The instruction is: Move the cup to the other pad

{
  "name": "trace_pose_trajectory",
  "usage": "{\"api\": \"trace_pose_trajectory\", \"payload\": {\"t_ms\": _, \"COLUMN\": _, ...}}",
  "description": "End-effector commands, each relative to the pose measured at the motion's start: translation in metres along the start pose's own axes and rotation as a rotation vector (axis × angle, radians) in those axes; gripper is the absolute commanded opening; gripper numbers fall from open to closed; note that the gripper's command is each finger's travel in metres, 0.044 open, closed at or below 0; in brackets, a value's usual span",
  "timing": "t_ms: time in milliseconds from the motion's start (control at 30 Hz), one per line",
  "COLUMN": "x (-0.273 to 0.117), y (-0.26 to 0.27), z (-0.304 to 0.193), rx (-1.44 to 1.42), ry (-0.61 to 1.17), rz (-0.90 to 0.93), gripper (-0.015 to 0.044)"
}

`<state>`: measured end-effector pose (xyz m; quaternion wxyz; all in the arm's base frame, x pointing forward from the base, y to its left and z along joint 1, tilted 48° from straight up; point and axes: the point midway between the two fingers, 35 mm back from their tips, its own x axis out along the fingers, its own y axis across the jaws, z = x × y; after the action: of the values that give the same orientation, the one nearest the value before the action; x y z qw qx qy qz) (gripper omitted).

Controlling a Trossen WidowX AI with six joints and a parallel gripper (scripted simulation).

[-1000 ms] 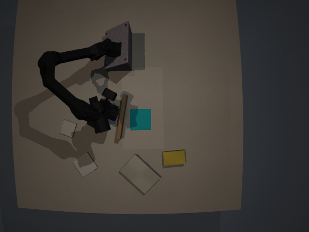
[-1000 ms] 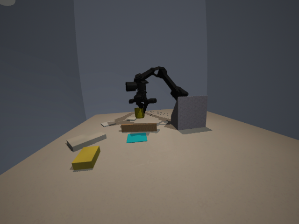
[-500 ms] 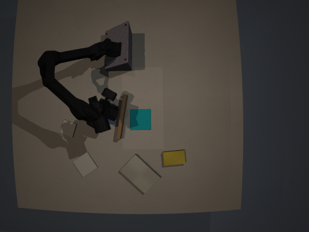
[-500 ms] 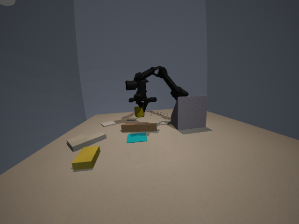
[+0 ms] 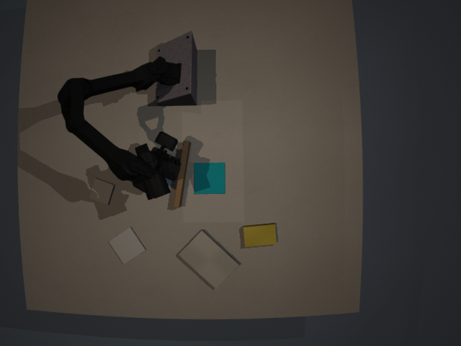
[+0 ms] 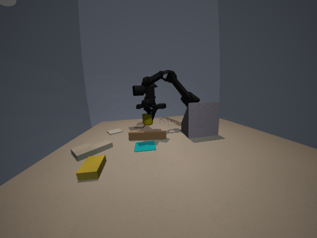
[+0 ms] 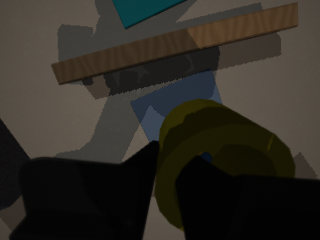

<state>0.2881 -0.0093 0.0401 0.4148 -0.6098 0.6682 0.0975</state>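
Observation:
The yellow cup (image 6: 147, 119) (image 7: 225, 135) hangs in the air, close to upright in the exterior view. My gripper (image 6: 151, 114) (image 7: 165, 148) is shut on the cup's wall, one finger inside the rim and one outside. A blue marble (image 7: 206, 157) shows inside the cup; the rest of the inside is dark or hidden. The blue pad (image 7: 175, 95) lies below the cup, partly covered by it in the wrist view. The teal pad (image 5: 217, 174) (image 6: 145, 146) (image 7: 145, 10) lies beyond the wooden bar, with nothing on it. The arm hides the cup in the top view.
A low wooden bar (image 5: 182, 174) (image 6: 147, 135) (image 7: 125, 57) stands between the two pads. A tall grey block (image 5: 182, 48) (image 6: 203, 119) stands near the arm's base. A yellow block (image 5: 259, 235) (image 6: 90, 166), a large pale block (image 5: 208, 259) (image 6: 92, 149) and two small pale slabs lie around.

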Motion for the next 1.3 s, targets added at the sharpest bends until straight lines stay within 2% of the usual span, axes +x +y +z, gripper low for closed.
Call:
{"api": "trace_pose_trajectory", "payload": {"t_ms": 0, "x": -0.001, "y": 0.003, "z": 0.009, "rx": 0.005, "ry": -0.006, "rz": 0.001, "gripper": 0.0000}}
{"api": "trace_pose_trajectory", "payload": {"t_ms": 1267, "x": -0.004, "y": 0.031, "z": 0.084, "rx": 0.008, "ry": -0.011, "rz": 0.003, "gripper": 0.0000}}
